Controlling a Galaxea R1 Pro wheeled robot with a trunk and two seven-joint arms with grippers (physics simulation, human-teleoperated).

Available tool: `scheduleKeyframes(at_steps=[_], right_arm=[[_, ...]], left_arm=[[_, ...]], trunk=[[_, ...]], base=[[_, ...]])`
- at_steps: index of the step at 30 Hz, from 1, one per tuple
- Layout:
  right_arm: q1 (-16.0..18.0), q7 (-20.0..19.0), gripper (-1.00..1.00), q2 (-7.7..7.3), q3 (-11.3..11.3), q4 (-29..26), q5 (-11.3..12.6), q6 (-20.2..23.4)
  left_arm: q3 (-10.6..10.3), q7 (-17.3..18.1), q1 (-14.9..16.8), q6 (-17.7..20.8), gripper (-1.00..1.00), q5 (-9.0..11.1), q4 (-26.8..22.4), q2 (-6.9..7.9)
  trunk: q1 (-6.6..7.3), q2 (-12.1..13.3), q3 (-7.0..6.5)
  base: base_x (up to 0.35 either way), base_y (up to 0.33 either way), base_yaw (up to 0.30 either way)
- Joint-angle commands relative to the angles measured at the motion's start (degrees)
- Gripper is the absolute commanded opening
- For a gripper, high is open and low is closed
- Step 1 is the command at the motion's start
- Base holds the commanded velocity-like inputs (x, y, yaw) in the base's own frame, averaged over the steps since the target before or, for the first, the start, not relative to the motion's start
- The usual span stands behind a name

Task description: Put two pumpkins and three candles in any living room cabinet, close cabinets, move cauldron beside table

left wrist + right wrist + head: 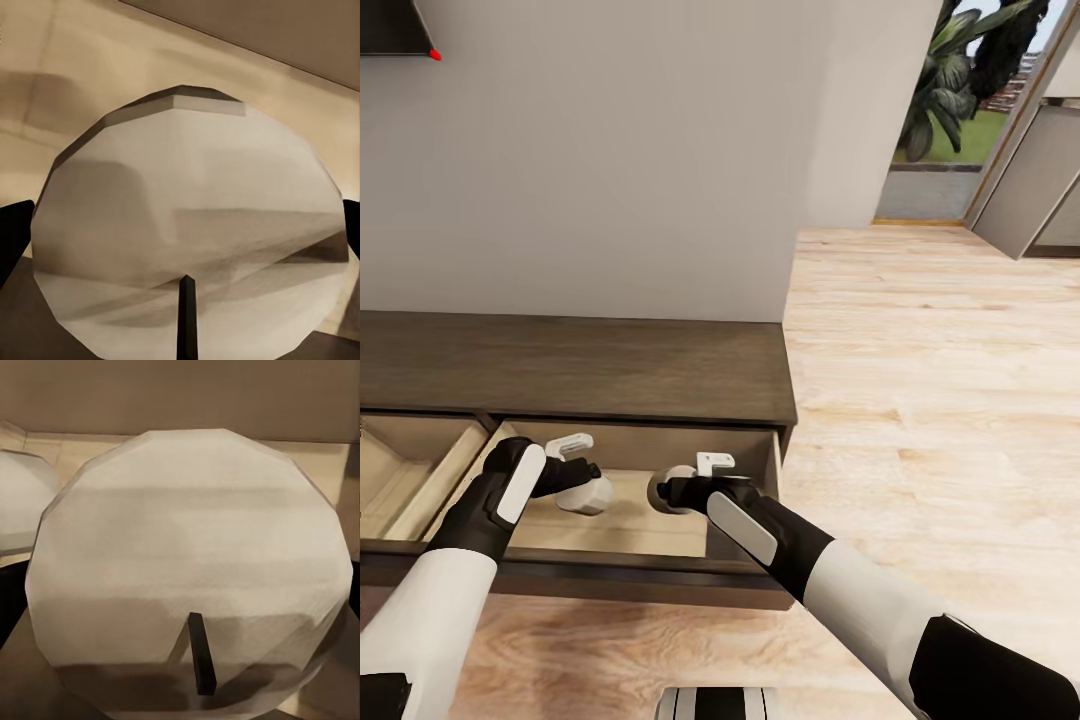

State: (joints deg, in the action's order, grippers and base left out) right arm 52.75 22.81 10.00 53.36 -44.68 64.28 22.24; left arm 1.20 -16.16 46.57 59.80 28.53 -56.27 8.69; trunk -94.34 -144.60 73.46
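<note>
Cabinet [575,365]: right drawer [772,455] pulled out.
Left tool [582,470]: clenched around left candle [586,495], fingers [13,236] at its sides, over drawer's middle.
Right tool [678,488]: grasping right candle [660,492], near drawer's right wall.

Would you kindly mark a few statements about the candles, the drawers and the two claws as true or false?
1. The right drawer of the cabinet is pulled open. True.
2. Each claw holds a pumpkin. False: the left claw and the right claw each hold a candle, left candle, right candle.
3. Both candles are over the open drawer. True.
4. The cabinet top carries a cauldron. False: nothing stands on it.
</note>
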Motion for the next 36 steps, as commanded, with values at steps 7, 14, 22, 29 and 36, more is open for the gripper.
scheduleKeyframes(at_steps=[7,14,22,29,36], right_arm=[[0.07,0.49,-1.00,0.00,0.16,-0.05,0.58,-0.17],[0.07,0.49,-1.00,0.00,0.16,-0.05,0.58,-0.17],[0.07,0.59,-1.00,0.00,0.16,-0.05,0.70,-0.11],[0.08,3.41,-1.00,0.00,0.04,0.12,0.78,0.58],[0.14,8.92,-1.00,0.00,-0.01,0.04,1.00,0.79]], left_arm=[[0.03,-0.37,0.01,0.20,-1.00,0.39,0.01,0.02],[0.03,-0.37,0.01,0.20,-1.00,0.39,0.01,0.02],[0.03,-0.37,0.01,0.20,-1.00,0.38,0.04,0.02],[0.03,-0.37,0.01,0.20,-1.00,0.39,-0.43,0.04],[0.03,-0.37,0.01,0.20,-1.00,0.39,-0.50,0.03]], trunk=[[0.01,-0.02,0.05],[0.01,-0.02,0.05],[0.01,-0.02,0.05],[-0.02,-0.03,0.27],[-0.20,-0.13,1.82]], base=[[0.024,0.096,0.000],[0.072,0.091,0.000],[0.055,0.010,0.000],[0.006,0.001,0.000],[0.000,0.000,0.000]])
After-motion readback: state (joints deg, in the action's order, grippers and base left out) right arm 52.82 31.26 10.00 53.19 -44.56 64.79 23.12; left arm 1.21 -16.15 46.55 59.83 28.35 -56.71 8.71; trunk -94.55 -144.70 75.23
